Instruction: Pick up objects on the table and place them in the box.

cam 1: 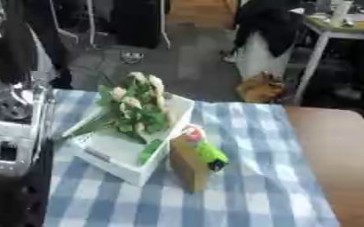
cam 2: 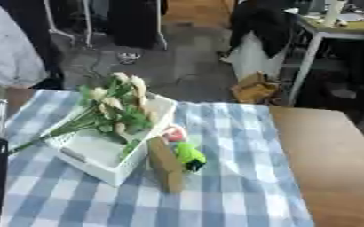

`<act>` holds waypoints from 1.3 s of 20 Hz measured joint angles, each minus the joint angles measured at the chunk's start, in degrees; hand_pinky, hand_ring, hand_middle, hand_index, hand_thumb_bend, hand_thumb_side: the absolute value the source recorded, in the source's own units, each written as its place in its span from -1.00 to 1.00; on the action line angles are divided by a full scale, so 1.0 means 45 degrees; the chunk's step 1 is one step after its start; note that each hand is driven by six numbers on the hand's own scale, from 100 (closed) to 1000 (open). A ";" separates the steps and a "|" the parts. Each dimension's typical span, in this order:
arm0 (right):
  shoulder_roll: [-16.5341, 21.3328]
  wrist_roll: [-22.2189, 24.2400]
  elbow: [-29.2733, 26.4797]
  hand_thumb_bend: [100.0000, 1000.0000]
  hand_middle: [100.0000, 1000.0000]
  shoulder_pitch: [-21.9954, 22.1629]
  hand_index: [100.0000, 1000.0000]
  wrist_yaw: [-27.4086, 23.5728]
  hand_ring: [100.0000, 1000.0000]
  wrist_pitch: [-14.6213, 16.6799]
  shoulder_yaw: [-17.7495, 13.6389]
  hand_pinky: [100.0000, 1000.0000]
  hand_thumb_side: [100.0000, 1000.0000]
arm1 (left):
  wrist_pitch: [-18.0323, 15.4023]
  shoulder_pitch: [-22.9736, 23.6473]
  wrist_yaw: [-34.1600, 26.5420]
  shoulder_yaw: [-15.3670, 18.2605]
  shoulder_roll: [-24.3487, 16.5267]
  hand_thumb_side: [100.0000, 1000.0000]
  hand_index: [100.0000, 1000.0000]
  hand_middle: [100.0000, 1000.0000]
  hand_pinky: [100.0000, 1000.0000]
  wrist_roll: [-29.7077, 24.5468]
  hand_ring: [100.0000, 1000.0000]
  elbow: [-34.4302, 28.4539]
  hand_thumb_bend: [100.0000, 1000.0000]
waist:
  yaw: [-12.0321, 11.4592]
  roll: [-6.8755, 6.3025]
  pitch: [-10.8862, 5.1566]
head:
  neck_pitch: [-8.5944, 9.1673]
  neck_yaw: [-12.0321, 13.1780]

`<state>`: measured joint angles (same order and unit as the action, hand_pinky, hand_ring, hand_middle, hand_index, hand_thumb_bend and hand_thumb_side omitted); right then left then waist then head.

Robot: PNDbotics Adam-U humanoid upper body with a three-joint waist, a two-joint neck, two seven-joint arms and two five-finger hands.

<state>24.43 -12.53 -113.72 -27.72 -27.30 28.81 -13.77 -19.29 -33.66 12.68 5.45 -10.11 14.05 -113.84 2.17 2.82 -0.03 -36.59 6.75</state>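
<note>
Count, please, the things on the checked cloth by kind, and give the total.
White rectangular box: 1
Bunch of cream flowers with green leaves, lying in the box: 1
Brown cardboard-coloured block: 1
Bright green object: 1
Small pink and white round object: 1
Total: 5

A white box [cam 1: 115,153] sits on the blue-checked cloth [cam 1: 247,186] covering the counter [cam 1: 340,155]. A bunch of pale flowers [cam 1: 136,106] lies in it, stems toward the left. A brown block [cam 1: 187,165], a green object [cam 1: 210,153] and something pink [cam 1: 193,133] touch the box's right side.
</note>
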 measured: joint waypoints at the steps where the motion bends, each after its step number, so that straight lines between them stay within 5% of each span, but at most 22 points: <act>1: 0.0000 0.0000 0.0000 -1.00 0.44 0.0000 0.50 0.0000 0.50 0.0000 0.0000 0.42 1.00 | 0.0000 0.0000 0.0000 0.0000 0.0000 0.72 0.80 0.61 0.32 0.0000 0.66 0.0000 -1.00 | 0.0018 0.0000 0.0000 | 0.0000 0.0000; 11: -0.0007 -0.0100 0.0000 -1.00 0.52 0.0008 0.60 0.0195 0.52 -0.0392 0.0009 0.47 1.00 | 0.0017 0.0000 -0.0011 0.0000 0.0000 0.72 0.80 0.61 0.32 0.0027 0.66 0.0000 -1.00 | 0.0032 0.0000 0.0000 | 0.0009 0.0105; 18: 0.0598 0.1697 -0.0002 -1.00 0.64 0.0227 0.76 0.2819 0.55 -0.3164 0.1285 0.60 1.00 | 0.0087 -0.0006 -0.0117 -0.0149 0.0000 0.72 0.80 0.61 0.32 -0.0057 0.66 0.0000 -1.00 | -0.0409 0.0005 -0.0213 | 0.0010 0.0047; 26: 0.1994 0.3891 0.0208 -1.00 0.66 -0.0015 0.79 0.5556 0.61 -0.4997 0.3388 0.68 1.00 | 0.0132 -0.0006 -0.0280 -0.0397 0.0000 0.72 0.80 0.61 0.31 -0.0373 0.66 0.0000 -1.00 | -0.0787 0.0120 -0.0393 | -0.0017 -0.0524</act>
<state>33.41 4.98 -112.78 -27.78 -2.30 6.32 1.48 -18.70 -33.69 11.43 3.66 -10.11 12.37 -113.84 -1.37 3.36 -1.80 -36.67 4.39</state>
